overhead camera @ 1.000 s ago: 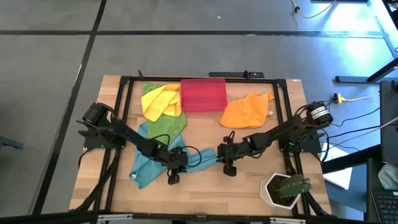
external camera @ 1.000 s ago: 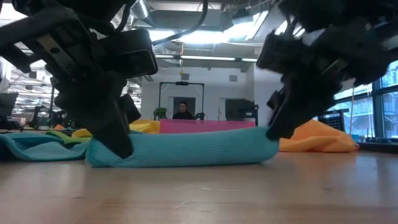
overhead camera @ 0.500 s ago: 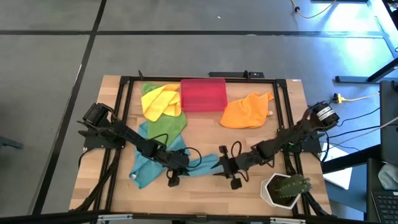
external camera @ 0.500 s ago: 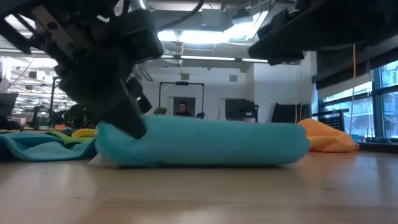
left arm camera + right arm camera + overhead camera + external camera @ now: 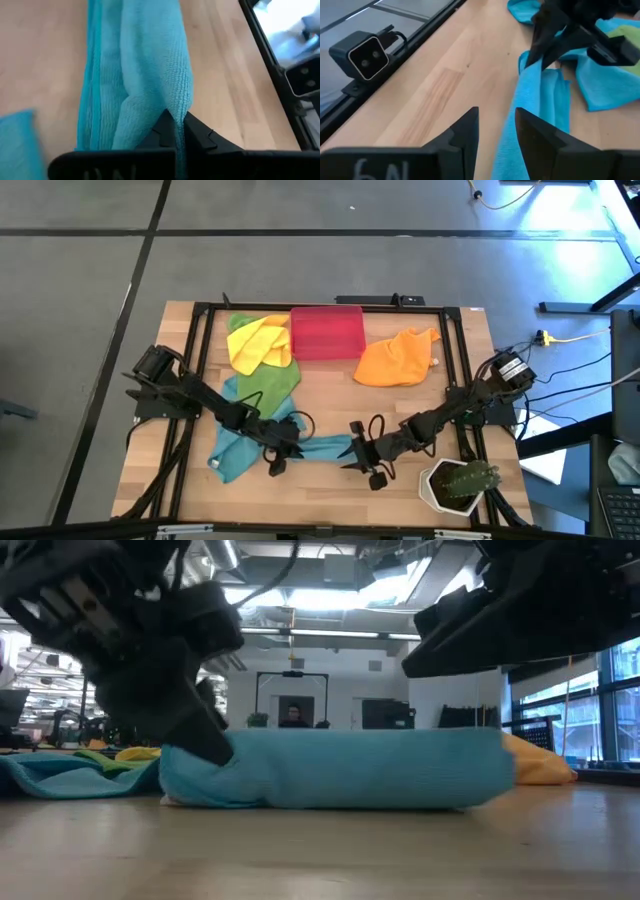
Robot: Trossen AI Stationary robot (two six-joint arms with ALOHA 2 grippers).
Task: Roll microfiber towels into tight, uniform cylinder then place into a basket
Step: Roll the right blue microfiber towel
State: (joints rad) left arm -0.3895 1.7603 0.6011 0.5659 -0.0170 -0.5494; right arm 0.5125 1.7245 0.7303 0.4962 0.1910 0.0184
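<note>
Both arms stretched low and inward, tips nearly facing.

Left end effector (image 5: pixel 280 450) angled in from the left edge, fingers (image 5: pixel 170 131) pressed fully together, pinching the teal towel (image 5: pixel 318 447) at one end. Right end effector (image 5: pixel 496 131) reaching in from the right side, fingers parted with a clear gap, gripping nothing, poised at the opposite end. Elbows bent, wrists dropped close to the table (image 5: pixel 320 500).

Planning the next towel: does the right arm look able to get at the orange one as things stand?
Probably yes. The orange towel lies uncovered on the right arm's side, nothing on it. The right gripper is open beside the teal towel, holding nothing.
</note>
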